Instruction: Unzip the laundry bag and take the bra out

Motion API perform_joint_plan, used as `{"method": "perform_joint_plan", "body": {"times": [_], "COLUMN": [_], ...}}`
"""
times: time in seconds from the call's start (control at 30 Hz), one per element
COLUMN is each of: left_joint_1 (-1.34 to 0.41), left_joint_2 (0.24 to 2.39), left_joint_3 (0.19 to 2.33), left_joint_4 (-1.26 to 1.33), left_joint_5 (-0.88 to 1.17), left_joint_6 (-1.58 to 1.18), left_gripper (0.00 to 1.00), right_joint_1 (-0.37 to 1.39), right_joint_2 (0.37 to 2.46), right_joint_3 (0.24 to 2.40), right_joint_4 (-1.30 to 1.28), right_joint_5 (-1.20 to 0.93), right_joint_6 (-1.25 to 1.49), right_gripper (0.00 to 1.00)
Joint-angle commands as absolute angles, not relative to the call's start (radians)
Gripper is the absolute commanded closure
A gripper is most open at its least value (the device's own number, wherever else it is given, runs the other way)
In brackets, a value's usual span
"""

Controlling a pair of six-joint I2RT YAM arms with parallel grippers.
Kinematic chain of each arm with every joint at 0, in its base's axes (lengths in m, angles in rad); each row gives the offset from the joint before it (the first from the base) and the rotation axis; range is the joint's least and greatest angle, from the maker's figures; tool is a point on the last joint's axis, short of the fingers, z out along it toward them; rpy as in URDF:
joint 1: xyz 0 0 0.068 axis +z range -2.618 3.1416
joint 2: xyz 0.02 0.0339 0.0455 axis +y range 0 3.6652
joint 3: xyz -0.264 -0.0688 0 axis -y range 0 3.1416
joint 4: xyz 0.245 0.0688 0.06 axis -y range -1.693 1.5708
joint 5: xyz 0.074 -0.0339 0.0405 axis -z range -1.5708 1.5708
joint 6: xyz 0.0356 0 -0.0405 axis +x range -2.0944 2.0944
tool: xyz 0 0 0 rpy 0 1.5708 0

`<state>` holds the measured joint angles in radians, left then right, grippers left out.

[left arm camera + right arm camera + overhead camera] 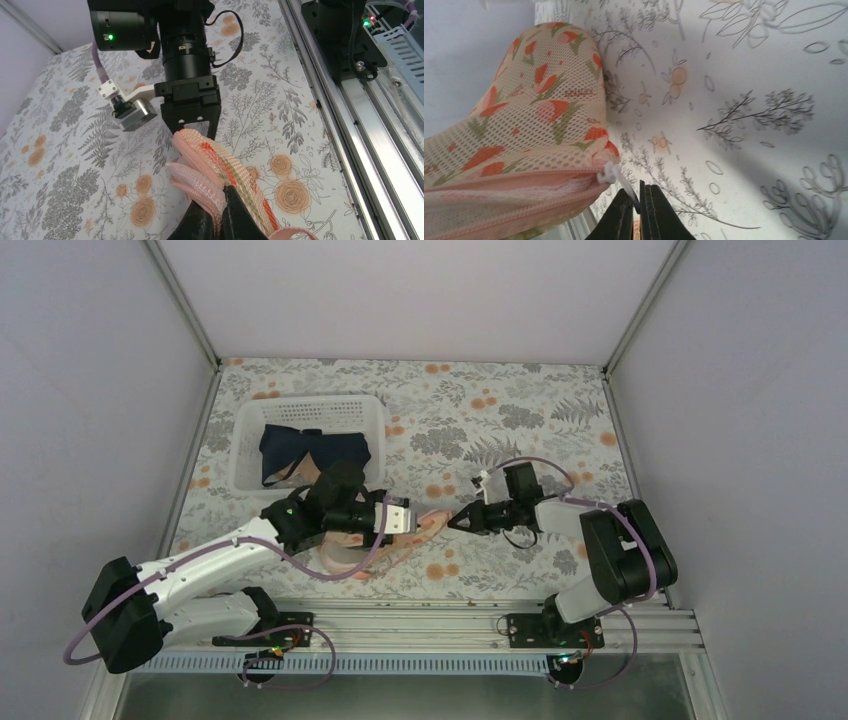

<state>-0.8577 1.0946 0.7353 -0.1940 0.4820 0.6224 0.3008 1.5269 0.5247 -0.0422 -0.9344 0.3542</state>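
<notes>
Peach mesh laundry bag [524, 125] stretches frame-left from right claw [638, 200], nipped shut on zip pull [616, 176] (lower centre); left claw [220, 212] clamps the opposite edge.

The laundry bag [524, 125] is seen to be matt, open-mesh cloth, its zip pull [613, 174] smooth white plastic. The table [75, 165] is covered with a smooth, matt printed sheet; the rail [380, 150] at its near edge is brushed metal.

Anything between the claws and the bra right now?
Yes: the peach-pink leaf-print mesh laundry bag itself. The bra is not in view, presumably inside. The left claw pinches the bag's edge, the right claw its white zip pull; how far the zip is open cannot be told.
</notes>
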Motion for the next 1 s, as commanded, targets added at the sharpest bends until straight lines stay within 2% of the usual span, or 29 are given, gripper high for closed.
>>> {"method": "perform_joint_plan", "body": {"times": [0.0,0.1,0.27,0.3,0.33,0.4,0.6,0.63,0.77,0.8,0.87,0.97], "left_joint_1": [-0.870,-0.870,-0.875,-0.878,-0.886,-0.903,-0.965,-0.973,-0.987,-0.987,-0.988,-0.983], "left_joint_2": [1.041,1.038,1.038,1.041,1.045,1.058,1.100,1.102,1.093,1.088,1.075,1.049], "left_joint_3": [0.719,0.666,0.611,0.605,0.600,0.591,0.567,0.566,0.568,0.573,0.584,0.596], "left_joint_4": [-0.096,-0.126,-0.131,-0.132,-0.128,-0.108,-0.039,-0.043,-0.065,-0.067,-0.063,-0.032], "left_joint_5": [0.565,0.562,0.519,0.517,0.514,0.505,0.467,0.473,0.540,0.553,0.561,0.537], "left_joint_6": [0.663,0.681,0.723,0.732,0.733,0.729,0.717,0.720,0.742,0.739,0.725,0.654], "left_gripper": [0.98,0.98,0.98,0.98,0.98,0.98,0.97,0.91,0.36,0.26,0.13,0.02], "right_joint_1": [0.287,0.287,0.285,0.284,0.284,0.284,0.289,0.290,0.304,0.310,0.337,0.408], "right_joint_2": [1.510,1.431,1.323,1.300,1.274,1.223,1.147,1.145,1.156,1.161,1.171,1.176], "right_joint_3": [0.555,0.597,0.651,0.658,0.665,0.683,0.741,0.751,0.783,0.788,0.805,0.841], "right_joint_4": [-0.131,-0.198,-0.305,-0.318,-0.330,-0.344,-0.377,-0.387,-0.406,-0.406,-0.403,-0.397], "right_joint_5": [-0.695,-0.617,-0.485,-0.459,-0.433,-0.395,-0.395,-0.401,-0.424,-0.435,-0.450,-0.437], "right_joint_6": [0.339,0.338,0.362,0.369,0.377,0.386,0.347,0.333,0.293,0.285,0.274,0.256], "right_gripper": [0.80,0.55,0.33,0.27,0.16,0.05,0.03,0.03,0.04,0.05,0.06,0.07]}}
